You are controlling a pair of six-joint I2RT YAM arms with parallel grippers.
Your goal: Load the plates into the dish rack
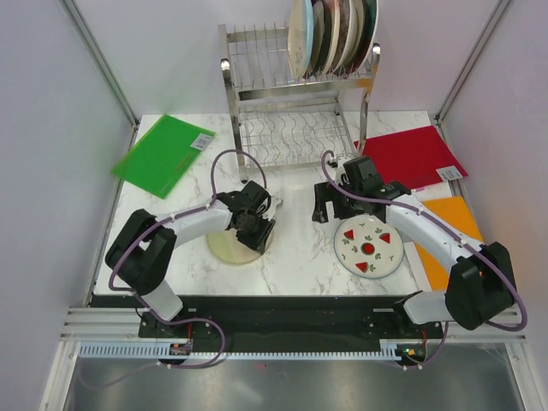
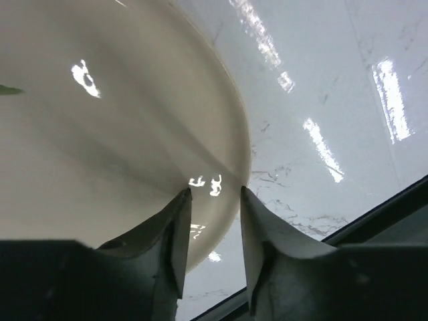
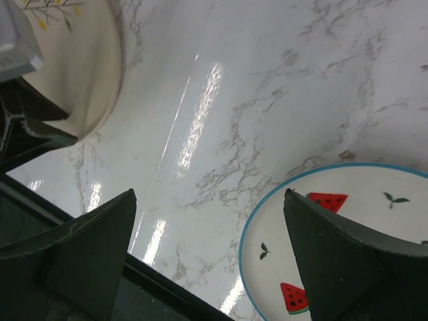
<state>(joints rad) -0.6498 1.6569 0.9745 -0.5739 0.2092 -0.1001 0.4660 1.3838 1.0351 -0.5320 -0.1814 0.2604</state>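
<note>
Two robot arms reach over a white marble desk (image 1: 295,261). At 12 o'clock stands the chrome dish rack (image 1: 291,137), with several plates (image 1: 330,38) upright at the right end of its top tier. Toward 8 o'clock a cream plate (image 1: 224,247) lies flat. The left gripper (image 1: 257,229) sits at its 4 o'clock rim, jaws slightly apart with the rim in the gap. Toward 4 o'clock lies the watermelon plate (image 1: 368,244). The right gripper (image 1: 330,212) hovers at its 10 o'clock edge, jaws spread wide, holding nothing. A green mat (image 1: 163,154) lies at 10 o'clock, a red mat (image 1: 411,154) at 2, and an orange mat (image 1: 454,221) at 3.
</note>
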